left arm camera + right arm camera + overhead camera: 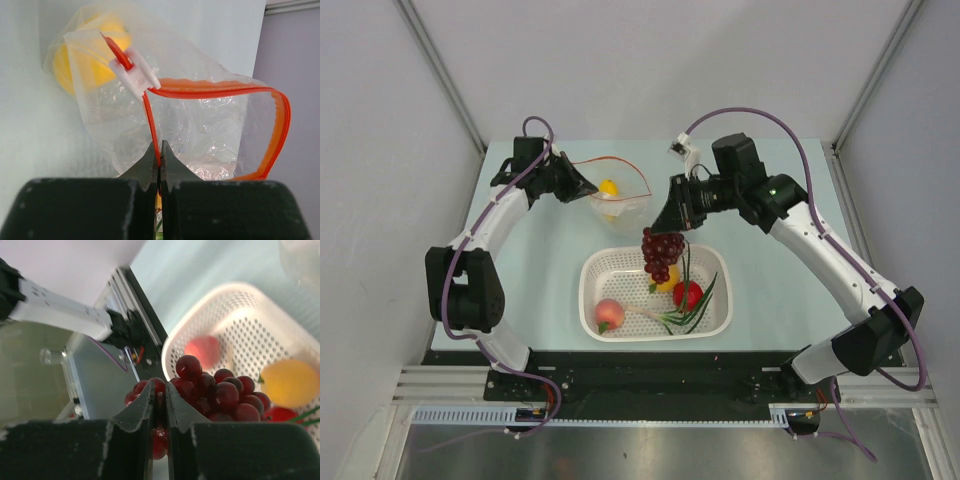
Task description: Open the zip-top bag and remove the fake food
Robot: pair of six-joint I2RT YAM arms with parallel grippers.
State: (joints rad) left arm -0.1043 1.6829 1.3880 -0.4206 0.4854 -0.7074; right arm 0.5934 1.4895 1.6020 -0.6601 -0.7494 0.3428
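Left gripper [159, 167] pinched tight on zip-top bag [200, 130] rim, far-left. Right gripper [159, 405] clamps grapes [220, 395] above far edge of basket [586, 285].

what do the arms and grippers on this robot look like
Both the left arm and right arm have white tubular links joined by chunky black joint housings, with a purple cable looping along each. A small red mark shows on the right arm. The left gripper and right gripper have matte black fingers tapering to pointed tips.
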